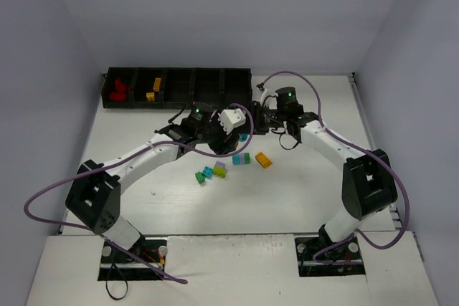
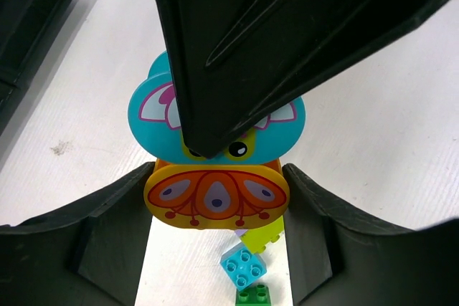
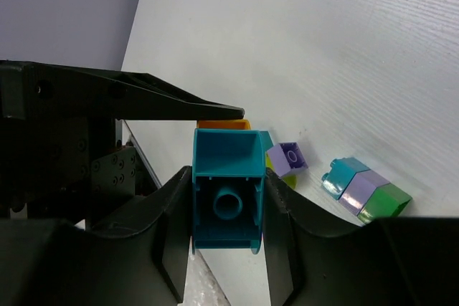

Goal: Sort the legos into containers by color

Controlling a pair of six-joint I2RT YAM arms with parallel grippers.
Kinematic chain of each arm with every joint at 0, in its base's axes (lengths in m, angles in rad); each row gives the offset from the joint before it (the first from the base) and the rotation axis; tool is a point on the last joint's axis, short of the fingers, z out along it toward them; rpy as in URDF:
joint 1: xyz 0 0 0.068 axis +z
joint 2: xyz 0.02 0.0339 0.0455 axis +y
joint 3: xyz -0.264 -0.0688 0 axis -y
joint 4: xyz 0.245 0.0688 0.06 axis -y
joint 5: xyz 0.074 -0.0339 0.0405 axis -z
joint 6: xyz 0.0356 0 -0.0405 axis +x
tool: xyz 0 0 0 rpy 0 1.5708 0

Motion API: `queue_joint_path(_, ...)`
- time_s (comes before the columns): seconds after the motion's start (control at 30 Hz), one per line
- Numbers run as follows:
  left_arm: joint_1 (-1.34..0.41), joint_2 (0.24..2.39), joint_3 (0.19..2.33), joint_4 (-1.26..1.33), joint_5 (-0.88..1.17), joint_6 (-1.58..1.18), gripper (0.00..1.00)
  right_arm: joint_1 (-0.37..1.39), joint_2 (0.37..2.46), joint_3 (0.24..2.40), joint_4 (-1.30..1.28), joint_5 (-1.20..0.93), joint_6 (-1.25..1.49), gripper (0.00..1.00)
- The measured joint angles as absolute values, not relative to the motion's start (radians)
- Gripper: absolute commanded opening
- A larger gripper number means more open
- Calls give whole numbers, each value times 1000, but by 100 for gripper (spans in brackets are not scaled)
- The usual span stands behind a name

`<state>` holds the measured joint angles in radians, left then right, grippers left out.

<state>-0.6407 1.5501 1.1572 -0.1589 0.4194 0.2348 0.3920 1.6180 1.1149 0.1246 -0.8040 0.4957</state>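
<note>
**Both grippers clamped on one joined orange-and-cyan brick at mid-table.**

The left gripper (image 2: 216, 184) had its jaws closed on the rounded orange piece (image 2: 215, 204). The right gripper (image 3: 228, 202) pinched the cyan piece (image 3: 228, 177) stuck to it. The pair was held between the two arms, a little nearer than the right end of the black tray (image 1: 179, 106). Red bricks (image 1: 118, 89) lay in the tray's leftmost compartment and yellow bricks (image 1: 153, 89) in the next one to the right. Loose on the white table (image 1: 308, 191), nearer than the grippers, lay a cyan-and-green brick (image 1: 242, 158). An orange brick (image 1: 263, 160) sat just right of it, and a green, cyan and lilac cluster (image 1: 210, 173) to its left.
</note>
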Motion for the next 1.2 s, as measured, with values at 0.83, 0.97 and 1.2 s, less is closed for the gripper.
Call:
queue_joint_path(0.83,-183,1720,1364,-70,75,86,26,165,1473,1061,26,-787,413,0)
queue_joint_path(0.97,-71,1894,1614,-65,-21,11,33,165,1456,1048,7,-769,401,0)
queue_joint_path(1.2,-19,2194,1932,-149,-111,-49,49,165,1414,1023,-12,-757,390,1)
